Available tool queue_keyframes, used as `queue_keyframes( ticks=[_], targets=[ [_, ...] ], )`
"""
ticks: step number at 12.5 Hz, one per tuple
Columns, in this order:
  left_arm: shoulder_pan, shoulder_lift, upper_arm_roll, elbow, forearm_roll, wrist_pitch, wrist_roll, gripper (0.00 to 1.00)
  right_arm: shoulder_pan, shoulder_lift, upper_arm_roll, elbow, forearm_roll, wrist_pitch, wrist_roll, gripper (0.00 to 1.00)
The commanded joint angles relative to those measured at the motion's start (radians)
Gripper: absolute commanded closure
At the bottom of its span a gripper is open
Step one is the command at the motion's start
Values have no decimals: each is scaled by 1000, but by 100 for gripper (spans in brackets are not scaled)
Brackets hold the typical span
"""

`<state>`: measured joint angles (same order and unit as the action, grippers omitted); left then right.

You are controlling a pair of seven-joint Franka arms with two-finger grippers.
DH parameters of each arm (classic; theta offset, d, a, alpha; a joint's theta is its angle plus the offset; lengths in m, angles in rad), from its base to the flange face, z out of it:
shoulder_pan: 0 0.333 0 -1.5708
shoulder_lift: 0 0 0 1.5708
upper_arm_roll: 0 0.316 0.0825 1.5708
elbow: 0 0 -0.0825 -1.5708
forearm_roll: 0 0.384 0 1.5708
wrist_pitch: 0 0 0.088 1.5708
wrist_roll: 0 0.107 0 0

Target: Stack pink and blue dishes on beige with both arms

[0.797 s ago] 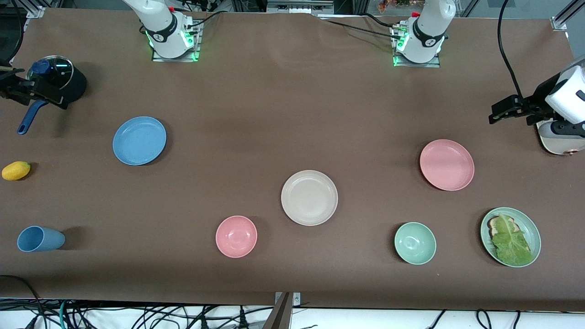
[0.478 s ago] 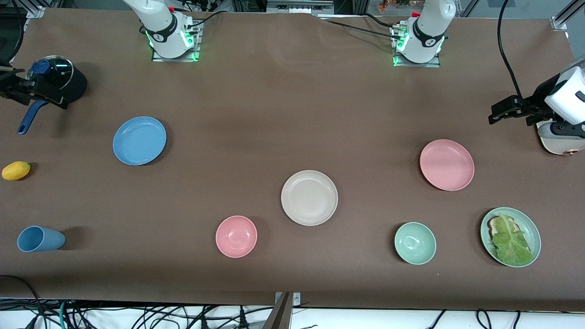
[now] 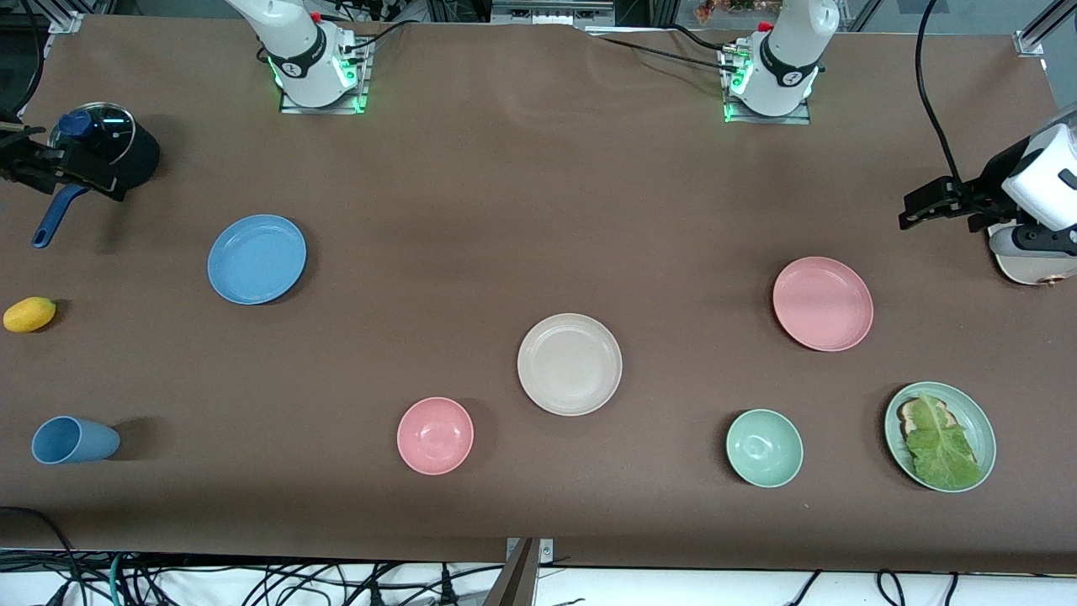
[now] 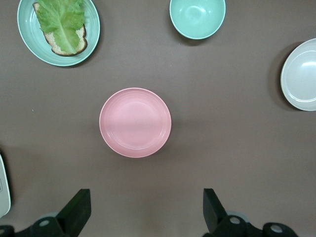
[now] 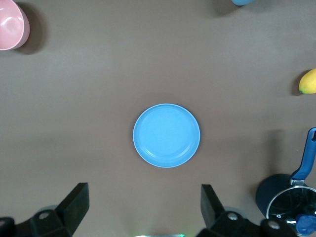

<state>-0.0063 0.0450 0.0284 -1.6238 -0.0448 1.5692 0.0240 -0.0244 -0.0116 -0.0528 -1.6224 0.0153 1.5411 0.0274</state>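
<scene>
Pink plate (image 3: pixel 822 303) sits toward left arm's end of counter (image 3: pixel 538 210), blue plate (image 3: pixel 257 258) toward right arm's end, beige plate (image 3: pixel 570 364) btwn them, nearer the camera. Left pincer (image 4: pixel 143 215) and right pincer (image 5: pixel 143 212) both spread wide, each up over its own plate, nothing gripped.

1. The table (image 3: pixel 522 185) wears a brown cloth-like cover, matt, with faint creases near the arm bases.
2. The pink plate (image 3: pixel 822 303), blue plate (image 3: pixel 257 258) and beige plate (image 3: pixel 570 364) all look like smooth matt plastic with a soft, dull sheen.
3. The pink bowl (image 3: pixel 435 435) and green bowl (image 3: pixel 764 448) show the same smooth finish, slightly glossier inside.
4. The blue cup (image 3: pixel 74 440) looks like matt plastic.
5. The dark pot (image 3: pixel 105 151) carries a shiny glass lid that catches reflections.
6. The lettuce (image 3: pixel 941 443) looks crinkled and rough.
7. The lemon (image 3: pixel 29 314) looks smooth-skinned with a light sheen.
</scene>
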Motion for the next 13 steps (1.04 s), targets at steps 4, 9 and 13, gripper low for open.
queue_keyframes(
  ticks=[4,9,13],
  targets=[
    [3,7,2,15,-6,-1,19,0,-3,-8,1,-4,0,-10,-9,0],
    [22,102,2,47,-15,2,17,0,-3,-8,1,-4,0,-10,-9,0],
    [58,209,1,56,-7,2,19,0,-3,-8,1,-2,0,-10,-9,0]
  ],
)
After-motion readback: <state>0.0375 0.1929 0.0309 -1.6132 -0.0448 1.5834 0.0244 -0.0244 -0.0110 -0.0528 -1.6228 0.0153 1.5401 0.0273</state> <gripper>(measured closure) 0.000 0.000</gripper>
